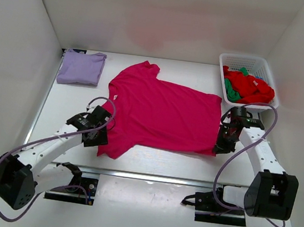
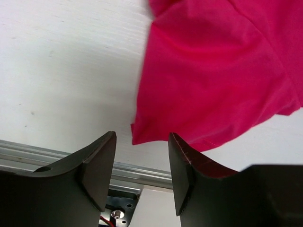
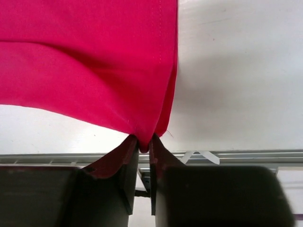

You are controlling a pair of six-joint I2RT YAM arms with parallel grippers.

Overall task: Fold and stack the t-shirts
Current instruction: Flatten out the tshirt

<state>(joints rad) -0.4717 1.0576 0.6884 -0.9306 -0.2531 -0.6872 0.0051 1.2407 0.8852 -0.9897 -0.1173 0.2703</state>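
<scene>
The large magenta-pink t-shirt (image 1: 163, 112) lies spread flat across the middle of the table, its collar toward the left. My left gripper (image 1: 98, 136) is at the shirt's near-left sleeve. In the left wrist view this gripper (image 2: 142, 138) is open with nothing between its fingers, and the sleeve hem (image 2: 208, 85) lies just beyond the tips. My right gripper (image 1: 218, 148) is at the shirt's near-right corner. In the right wrist view it (image 3: 144, 143) is shut on that corner of the magenta shirt (image 3: 90, 56). A pale lavender t-shirt (image 1: 81, 68) lies folded at the back left.
A white lattice basket (image 1: 249, 59) stands at the back right, holding a red shirt (image 1: 252, 87) and a green one (image 1: 230, 91). White walls close the table in on the left, back and right. A metal rail (image 1: 149, 176) runs along the near edge.
</scene>
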